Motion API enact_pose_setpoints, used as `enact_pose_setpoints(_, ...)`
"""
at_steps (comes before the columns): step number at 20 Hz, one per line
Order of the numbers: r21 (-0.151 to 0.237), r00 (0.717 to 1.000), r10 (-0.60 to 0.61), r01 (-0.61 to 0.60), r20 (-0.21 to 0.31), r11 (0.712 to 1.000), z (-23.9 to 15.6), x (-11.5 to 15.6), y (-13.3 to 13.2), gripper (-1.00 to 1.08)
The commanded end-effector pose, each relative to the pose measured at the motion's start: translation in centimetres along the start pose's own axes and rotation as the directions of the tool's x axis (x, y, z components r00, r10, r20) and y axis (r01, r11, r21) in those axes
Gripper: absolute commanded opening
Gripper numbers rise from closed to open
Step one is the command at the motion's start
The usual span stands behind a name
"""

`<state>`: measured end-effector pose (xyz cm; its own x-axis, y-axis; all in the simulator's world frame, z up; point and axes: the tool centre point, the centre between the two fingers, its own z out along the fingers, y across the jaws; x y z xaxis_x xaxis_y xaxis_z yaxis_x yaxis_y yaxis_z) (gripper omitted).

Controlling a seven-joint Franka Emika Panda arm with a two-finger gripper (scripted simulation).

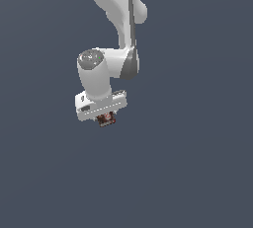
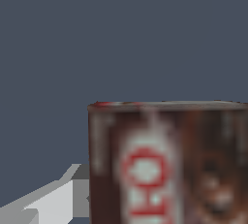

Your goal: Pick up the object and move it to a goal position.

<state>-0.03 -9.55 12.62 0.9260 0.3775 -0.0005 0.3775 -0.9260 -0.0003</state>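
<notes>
Flat slate-blue background everywhere, no visible table edge or goal marker in either view, so honestly there's not much to orient by. What you can see: the white arm (image 1: 116, 49) comes down from the top of the exterior view and the gripper (image 1: 105, 118) hangs under the wrist with the object (image 1: 106, 119) tucked right beneath the hand, a tiny dark red-brown box peeking out. In the wrist view the object (image 2: 167, 165) fills a big chunk of the picture, red-and-white label facing the camera, and one light grey finger (image 2: 46, 201) sits right up against its side. The other finger is out of frame, but my read is the jaws are pinched onto the box. Can't tell whether it's lifted or sitting on the surface, there's no shadow to go by. For the carry step I'd say keep the squeeze constant, move smoothly without jerky wrist turns, since something this small could twist or slip between the pads, and only let go once it's sitting at the goal.
</notes>
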Motion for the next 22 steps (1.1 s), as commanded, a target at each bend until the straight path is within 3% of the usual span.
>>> enact_pose_setpoints(1, 0.000, 1.000, 0.000, 0.000, -0.001, 1.000, -2.8, -0.6, -0.1, -1.00)
enact_pose_setpoints(12, 0.000, 1.000, 0.000, 0.000, -0.001, 1.000, -12.6, -2.4, -0.4, -1.00)
enact_pose_setpoints(22, 0.000, 1.000, 0.000, 0.000, -0.001, 1.000, -15.6, -2.8, -0.3, -1.00)
